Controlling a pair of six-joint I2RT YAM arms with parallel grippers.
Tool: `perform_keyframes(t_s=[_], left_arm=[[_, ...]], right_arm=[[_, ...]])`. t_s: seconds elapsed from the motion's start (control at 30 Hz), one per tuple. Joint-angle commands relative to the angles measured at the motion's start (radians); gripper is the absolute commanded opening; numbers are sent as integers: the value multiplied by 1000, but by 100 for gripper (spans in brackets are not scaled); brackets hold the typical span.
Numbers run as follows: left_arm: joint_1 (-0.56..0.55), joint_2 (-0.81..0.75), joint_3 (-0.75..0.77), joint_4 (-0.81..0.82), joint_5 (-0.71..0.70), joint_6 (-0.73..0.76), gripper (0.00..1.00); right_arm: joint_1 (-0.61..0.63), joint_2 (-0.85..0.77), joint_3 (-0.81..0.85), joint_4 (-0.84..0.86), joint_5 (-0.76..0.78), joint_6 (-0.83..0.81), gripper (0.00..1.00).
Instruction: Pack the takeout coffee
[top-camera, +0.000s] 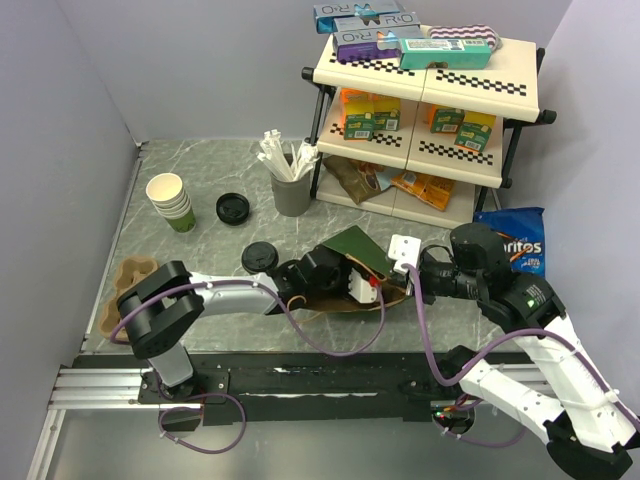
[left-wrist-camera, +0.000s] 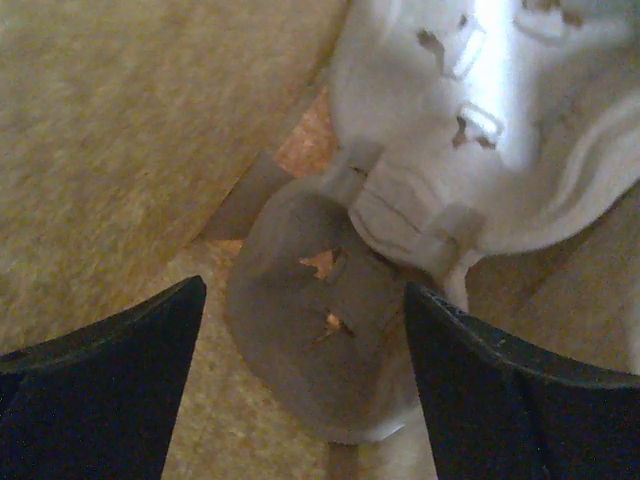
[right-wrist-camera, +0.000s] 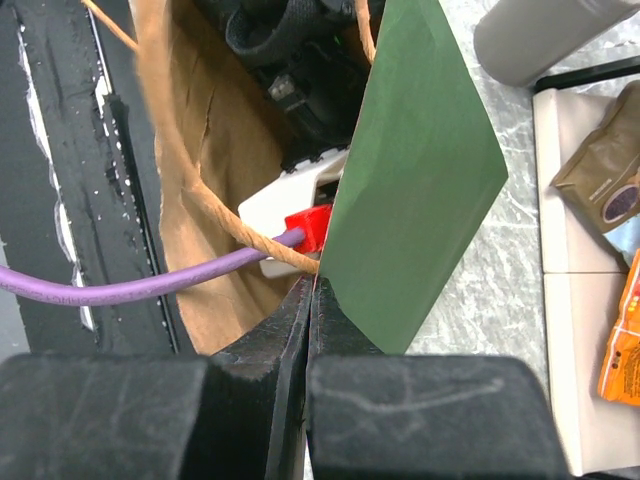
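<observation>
The takeout coffee (top-camera: 259, 257), a small dark cup with a black lid, stands on the table beside my left forearm, outside the bag. A green paper bag (top-camera: 355, 245) with a brown inside lies on its side, mouth toward me. My right gripper (top-camera: 399, 276) is shut on the bag's upper edge (right-wrist-camera: 420, 170), jaws pressed together (right-wrist-camera: 312, 300). My left gripper (left-wrist-camera: 305, 340) reaches inside the bag, open; its fingertips are hidden in the top view. A grey moulded pulp tray (left-wrist-camera: 330, 330) lies between its fingers (left-wrist-camera: 120, 380) on the bag's brown floor.
A loose black lid (top-camera: 232, 208), a stack of cream cups (top-camera: 172, 201) and the grey cutlery holder (top-camera: 291, 190) stand at the back left. A brown cup carrier (top-camera: 128, 285) lies at the left. A snack shelf (top-camera: 430, 110) and a blue chip bag (top-camera: 515, 240) stand at the right.
</observation>
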Motion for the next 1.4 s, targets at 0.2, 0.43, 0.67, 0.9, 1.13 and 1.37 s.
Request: perform_keyframes(t_s=[0.2, 0.43, 0.67, 0.9, 1.13, 1.37], left_arm=[[62, -112, 34, -86, 52, -270, 96], [76, -168, 26, -149, 220, -341, 98], [77, -217, 46, -189, 341, -394, 98], [74, -249, 170, -213, 469, -492, 99], [31, -154, 278, -255, 284, -540, 99], [33, -175, 342, -258, 338, -667, 99]], right_arm=[[0, -33, -48, 36, 78, -20, 0], [-2, -29, -94, 84, 234, 14, 0], [-5, -21, -91, 137, 351, 34, 0], [-14, -20, -89, 156, 366, 39, 0], [-15, -6, -45, 156, 264, 83, 0], [-15, 31, -19, 162, 293, 109, 0]])
